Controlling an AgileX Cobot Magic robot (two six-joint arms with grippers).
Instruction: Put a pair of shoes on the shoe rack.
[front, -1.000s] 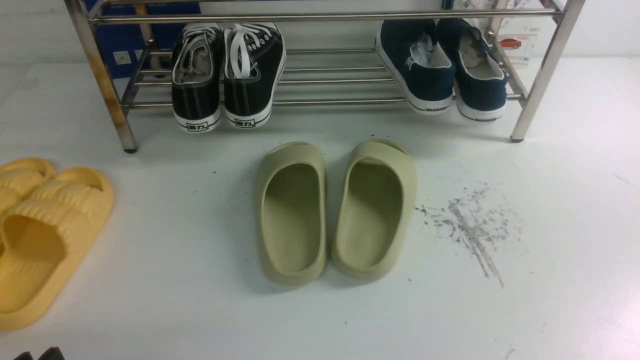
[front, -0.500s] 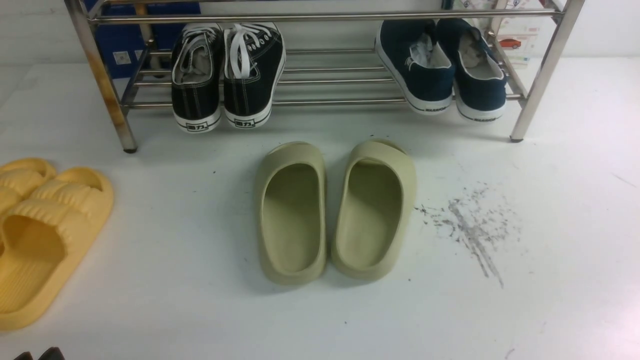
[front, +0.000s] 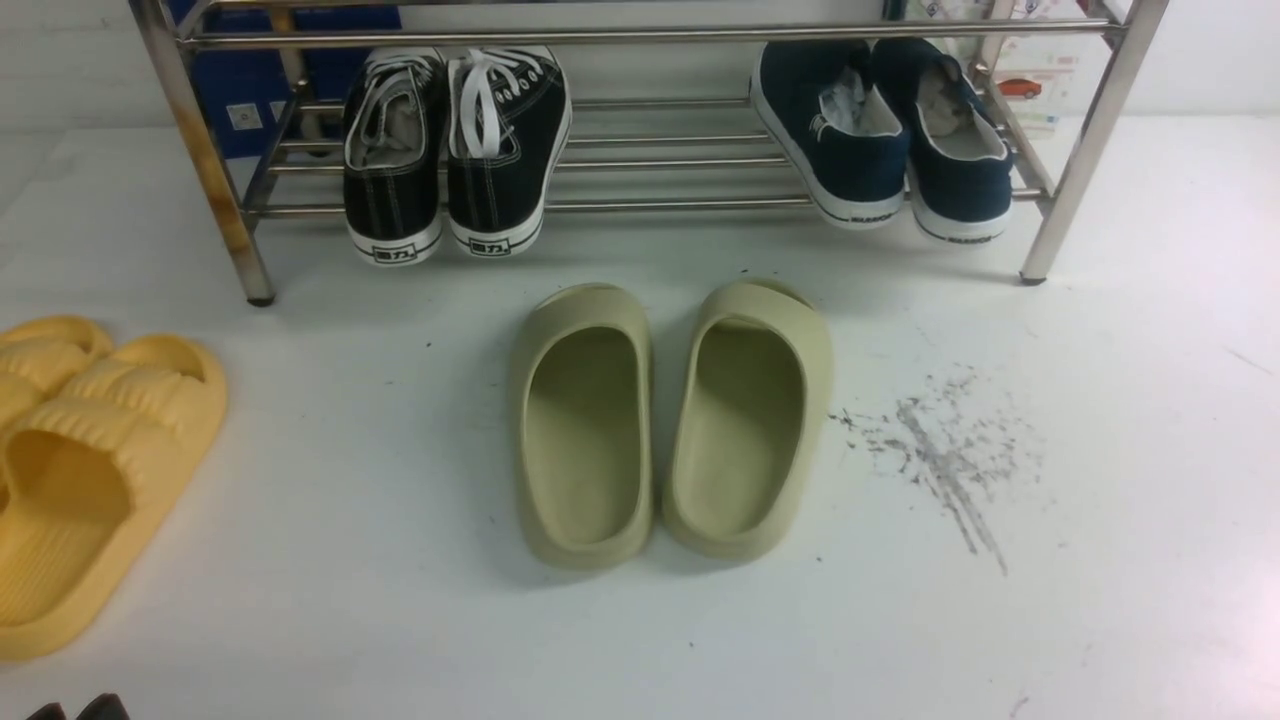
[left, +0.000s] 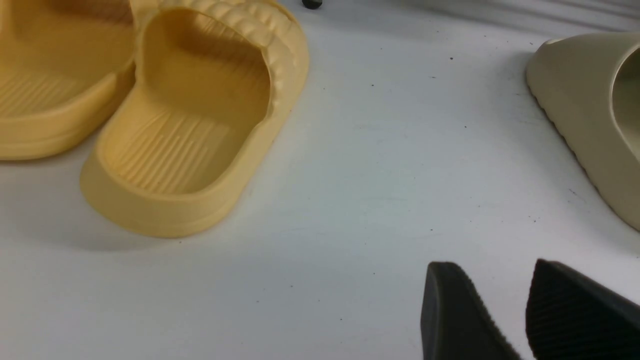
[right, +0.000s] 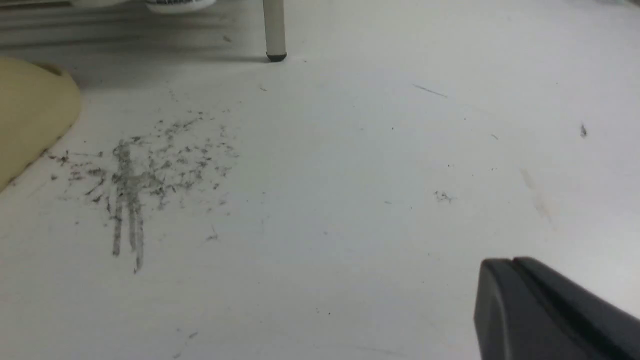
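Change: nothing has visibly moved in the front view since the earlier frames; shoes, rack and slides lie as they did.
Navy shoes: the pair of navy slip-ons (front: 862, 165) sits at the upper right of the front view, on the lower bars of the shoe rack (front: 640, 36), heels overhanging the front bar, side by side.
Weight: probably light, with most of it in the rubber soles.
Stiffness: the canvas uppers look soft and likely to fold under a squeeze; the white soles should hold their shape better.
Slip: cloth should grip well, but rubber on smooth round bars may catch or roll the shoe.
Fragility: low; a crushed heel collar is the likelier harm.
Where to hold: if they need straightening, the heel end facing the camera is the reachable part; one finger inside the collar and one outside the back looks surest, low enough to feel the sole.
Left gripper (left: 492, 300): fingers spread, nothing between them, at the lower right of its wrist view.
Right gripper (right: 520, 265): fingers pressed together with nothing pinched, at the lower right of its wrist view.
Progress: placing looks finished, both navy shoes being on the rack.
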